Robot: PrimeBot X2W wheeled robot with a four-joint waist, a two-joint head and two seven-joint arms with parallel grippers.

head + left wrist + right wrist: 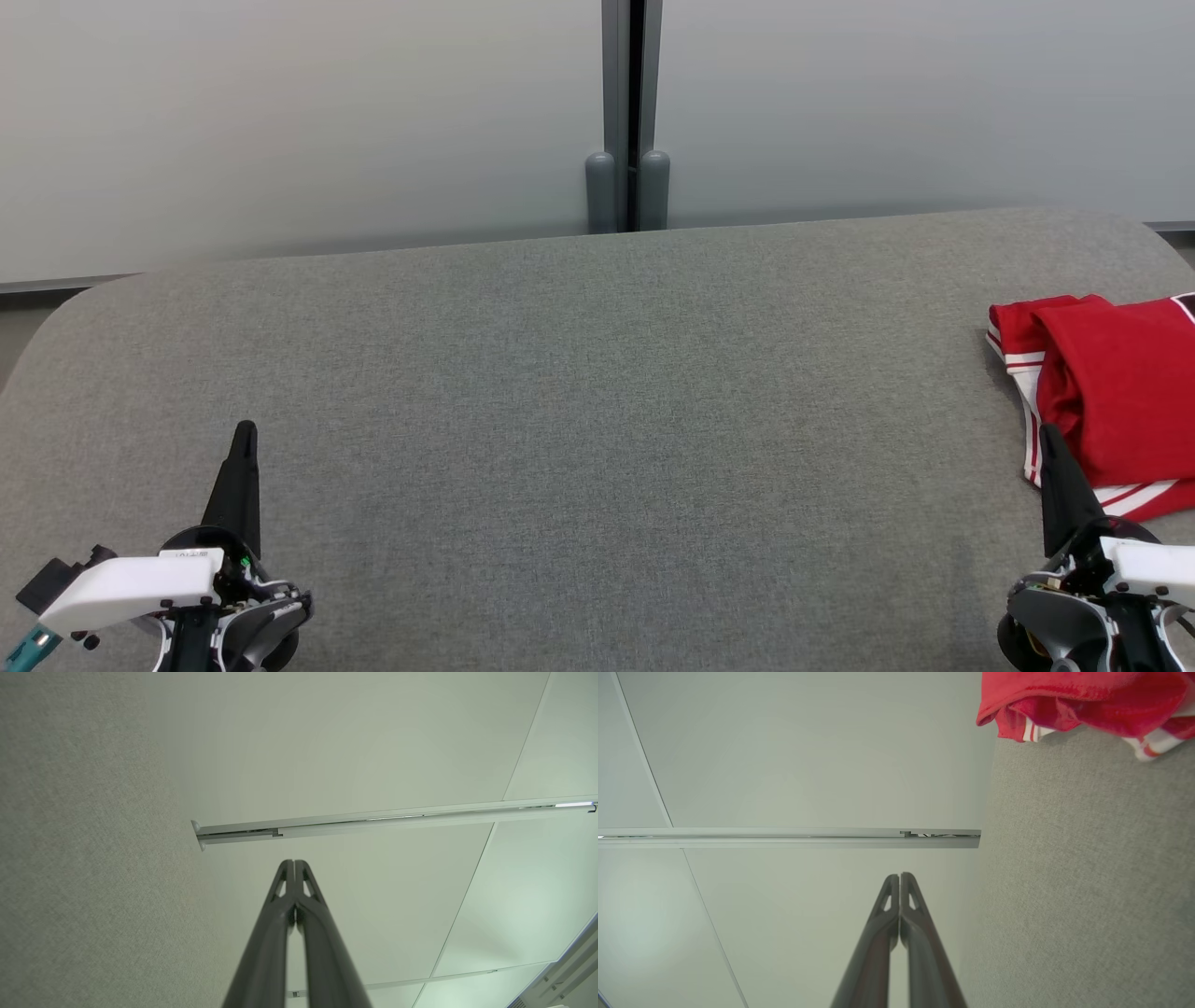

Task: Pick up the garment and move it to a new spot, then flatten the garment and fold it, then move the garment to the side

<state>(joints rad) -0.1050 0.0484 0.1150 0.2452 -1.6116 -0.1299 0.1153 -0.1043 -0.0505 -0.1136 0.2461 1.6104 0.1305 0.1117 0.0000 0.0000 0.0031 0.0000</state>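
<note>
The big grey table [597,401] has a cloth top. The red garment [1111,401] with white stripes lies on it at the far right edge, and the side of the head view cuts part of it off. It looks folded over in layers. I think the job is either all done or just starting, and I cannot tell which.

The right gripper [1047,435] is just beside the near edge of the garment. Its two dark fingers are pressed together and hold nothing. The left gripper [245,431] is well apart from the garment at the lower left, also pressed together and empty.

If the garment must be picked up now, the right gripper is the one to use, because it is near. It should spread its fingers first, then come down on the striped edge and pinch the cloth, not the table top. Soft cloth droops and slips, so it should lift slowly.

The head view shows both grippers and where the garment sits on the table. The right wrist view looks from low down and shows the garment's edge is lumpy, with a dark shadow under it. The left wrist view shows bare table, a pale wall [350,742] and a grey rail [373,821].
</note>
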